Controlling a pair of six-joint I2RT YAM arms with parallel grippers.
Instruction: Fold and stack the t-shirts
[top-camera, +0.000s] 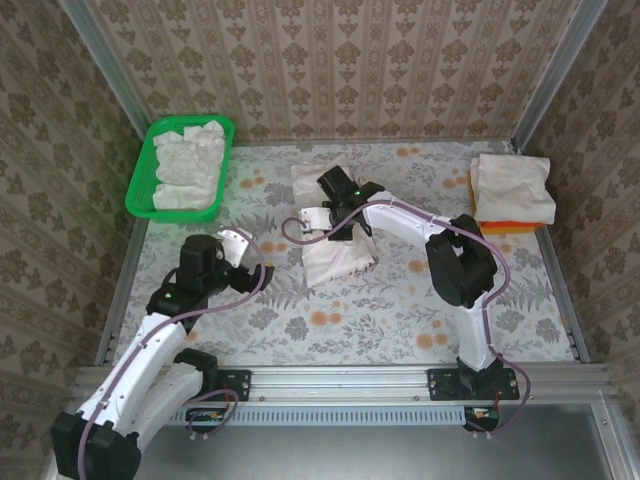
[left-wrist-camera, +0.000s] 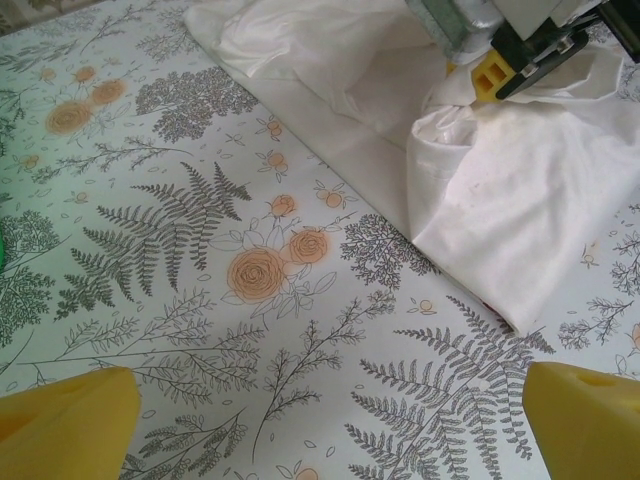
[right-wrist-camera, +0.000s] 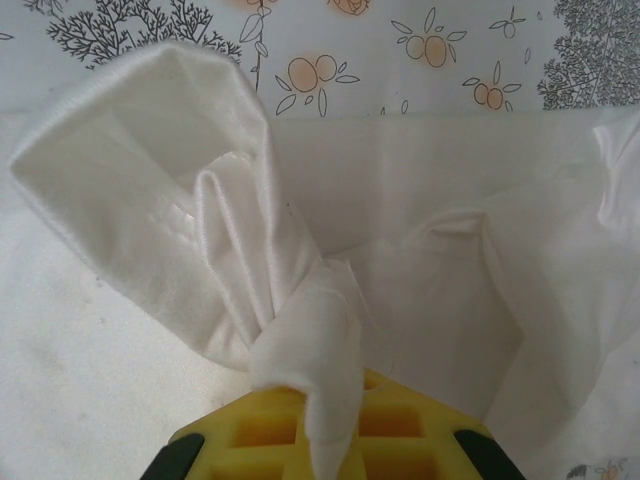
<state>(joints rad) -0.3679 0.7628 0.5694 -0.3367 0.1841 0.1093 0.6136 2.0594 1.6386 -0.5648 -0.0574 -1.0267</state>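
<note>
T-shirt (top-camera: 335, 262) lies on the desk (top-camera: 400, 310), a bunched fold pinched in the right claw (right-wrist-camera: 312, 420); left claw (top-camera: 236, 245), spread, hovers beside it.

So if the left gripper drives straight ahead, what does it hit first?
Likely the white t-shirt pinched by the right gripper; if the left gripper tilts down, the table first. Depth unclear.

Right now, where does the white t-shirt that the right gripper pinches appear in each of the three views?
Top external: white t-shirt in the middle of the floral table cover, under the right gripper.
Left wrist: upper right.
Right wrist: across most of the picture, a fold bunched in the yellow fingers.
Shared landmark: the right gripper shut on the t-shirt.
</note>
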